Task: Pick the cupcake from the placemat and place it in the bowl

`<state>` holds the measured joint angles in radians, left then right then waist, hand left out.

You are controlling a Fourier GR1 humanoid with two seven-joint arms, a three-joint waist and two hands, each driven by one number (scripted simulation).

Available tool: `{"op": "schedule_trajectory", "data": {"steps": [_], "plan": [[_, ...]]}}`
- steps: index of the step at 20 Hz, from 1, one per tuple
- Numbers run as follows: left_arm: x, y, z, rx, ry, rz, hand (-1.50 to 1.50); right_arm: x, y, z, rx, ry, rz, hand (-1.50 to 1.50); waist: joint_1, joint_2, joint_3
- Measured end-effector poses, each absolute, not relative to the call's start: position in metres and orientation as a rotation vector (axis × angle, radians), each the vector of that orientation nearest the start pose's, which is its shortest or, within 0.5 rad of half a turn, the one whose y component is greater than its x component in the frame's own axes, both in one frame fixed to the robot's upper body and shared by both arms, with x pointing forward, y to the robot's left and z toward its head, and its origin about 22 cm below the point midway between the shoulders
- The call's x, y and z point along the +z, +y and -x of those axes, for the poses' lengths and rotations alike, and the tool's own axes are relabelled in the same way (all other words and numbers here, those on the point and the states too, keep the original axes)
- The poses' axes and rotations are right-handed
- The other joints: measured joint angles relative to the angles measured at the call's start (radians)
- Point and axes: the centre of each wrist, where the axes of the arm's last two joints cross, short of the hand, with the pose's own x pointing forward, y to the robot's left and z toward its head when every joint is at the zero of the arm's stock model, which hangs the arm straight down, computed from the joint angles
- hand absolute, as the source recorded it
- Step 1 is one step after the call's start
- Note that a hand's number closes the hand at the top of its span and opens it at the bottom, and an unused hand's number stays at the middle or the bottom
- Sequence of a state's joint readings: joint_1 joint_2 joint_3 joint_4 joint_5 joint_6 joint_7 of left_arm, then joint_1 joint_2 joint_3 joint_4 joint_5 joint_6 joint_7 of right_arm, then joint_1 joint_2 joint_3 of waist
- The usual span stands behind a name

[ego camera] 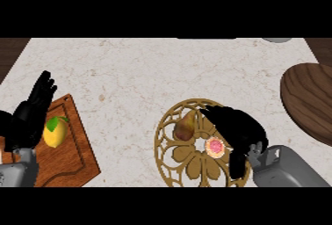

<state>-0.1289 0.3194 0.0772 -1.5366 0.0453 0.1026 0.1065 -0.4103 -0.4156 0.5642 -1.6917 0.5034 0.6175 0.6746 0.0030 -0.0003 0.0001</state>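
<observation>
Cupcake (215, 146) on the gold placemat (170, 145), likely light, soft-topped, best taken by its sides, beside right hand (235, 127) with fingers extended, not visibly pinching; left hand (32, 112) spread, resting.

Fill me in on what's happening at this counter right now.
The robot's right hand is over the gold openwork placemat, right beside the pink-topped cupcake; nothing shows the cupcake lifted yet. A pear lies on the same placemat. The dark wooden bowl waits at the right edge. The left hand rests open, fingers up, at the left, over a wooden cutting board holding a lemon.
</observation>
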Motion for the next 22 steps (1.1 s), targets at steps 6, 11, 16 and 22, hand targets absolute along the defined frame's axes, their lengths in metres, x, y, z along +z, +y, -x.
{"op": "schedule_trajectory", "data": {"steps": [6,11,16,22], "plan": [[0.059,0.313,-0.275,-0.068,-1.573,-0.326,0.0,0.083,-0.156,-0.267,1.558,-0.937,0.559,-1.5,-0.002,0.0,0.0],[0.064,0.311,-0.279,-0.069,-1.571,-0.324,0.0,0.068,-0.149,-0.269,1.546,-0.934,0.577,-1.5,-0.001,0.0,0.0],[0.06,0.307,-0.275,-0.069,-1.57,-0.327,0.0,0.055,-0.151,-0.277,1.551,-0.893,0.541,1.5,0.0,0.0,0.0],[0.055,0.305,-0.269,-0.073,-1.566,-0.327,0.0,0.05,-0.149,-0.289,1.569,-0.947,0.498,1.5,-0.001,-0.004,-0.003]]}}
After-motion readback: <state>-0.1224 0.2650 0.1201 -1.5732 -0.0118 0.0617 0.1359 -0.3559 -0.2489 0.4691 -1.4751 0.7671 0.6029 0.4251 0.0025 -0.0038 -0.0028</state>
